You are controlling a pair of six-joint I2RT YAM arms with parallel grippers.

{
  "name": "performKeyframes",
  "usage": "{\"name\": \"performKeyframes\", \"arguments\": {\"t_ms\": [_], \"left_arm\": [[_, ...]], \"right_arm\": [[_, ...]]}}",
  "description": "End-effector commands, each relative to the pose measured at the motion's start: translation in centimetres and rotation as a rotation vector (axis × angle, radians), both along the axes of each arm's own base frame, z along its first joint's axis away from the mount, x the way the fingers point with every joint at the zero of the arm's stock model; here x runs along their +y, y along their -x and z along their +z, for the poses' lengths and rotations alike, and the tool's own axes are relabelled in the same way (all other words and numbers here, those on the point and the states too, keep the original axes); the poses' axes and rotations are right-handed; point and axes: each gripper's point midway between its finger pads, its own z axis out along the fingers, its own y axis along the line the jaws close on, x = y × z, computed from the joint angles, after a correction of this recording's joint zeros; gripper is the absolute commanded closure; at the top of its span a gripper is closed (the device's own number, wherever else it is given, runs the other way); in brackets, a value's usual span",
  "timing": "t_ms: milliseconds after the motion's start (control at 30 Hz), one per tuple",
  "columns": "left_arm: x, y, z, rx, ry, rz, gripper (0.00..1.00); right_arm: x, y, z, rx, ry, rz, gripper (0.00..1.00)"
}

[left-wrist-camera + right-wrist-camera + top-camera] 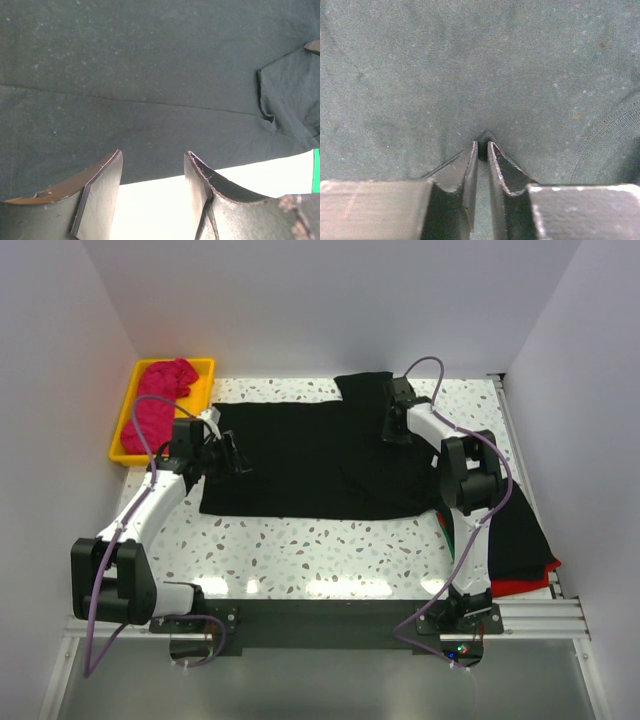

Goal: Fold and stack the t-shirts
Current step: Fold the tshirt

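The left arm [150, 502] is extended forward; the left gripper [152, 156] is held with fingers spread apart. The right arm [470, 515] is reached forward; the right gripper [482, 146] is drawn nearly together, a fold of the black t-shirt [480, 75] pinched between its fingertips.

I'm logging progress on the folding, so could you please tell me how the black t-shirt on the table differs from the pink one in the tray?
The black t-shirt lies spread flat across the table; the pink t-shirt sits crumpled in the yellow tray. The black one covers far more area. The right gripper is pinched shut on the black one, with the left gripper open at its edge; nothing touches the pink one. Both are soft cloth.
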Motion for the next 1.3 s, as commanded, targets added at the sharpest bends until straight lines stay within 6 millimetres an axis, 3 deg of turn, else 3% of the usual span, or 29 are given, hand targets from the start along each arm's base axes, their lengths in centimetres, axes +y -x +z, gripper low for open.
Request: {"name": "performKeyframes", "arguments": {"t_ms": [0,300,667,1067,1267], "left_arm": [[0.2,-0.5,0.2,-0.031,0.004,-0.007,0.43],[0.2,-0.5,0.1,-0.027,0.004,-0.005,0.43],[0.2,-0.5,0.0,-0.026,0.003,-0.004,0.43],[0.2,-0.5,-0.2,-0.019,0.003,-0.001,0.43],[0.2,-0.6,-0.3,-0.015,0.003,-0.003,0.43]], "right_arm": [[-0.2,-0.4,2.2,-0.05,0.002,-0.018,0.85],[-1.3,-0.6,5.1,-0.104,0.039,-0.047,0.91],[-0.9,-1.7,7.5,-0.157,0.03,-0.037,0.92],[-0.5,-3.0,7.0,-0.148,0.034,-0.022,0.91],[-1.3,-2.3,6.2,-0.122,0.07,-0.032,0.89]]}}
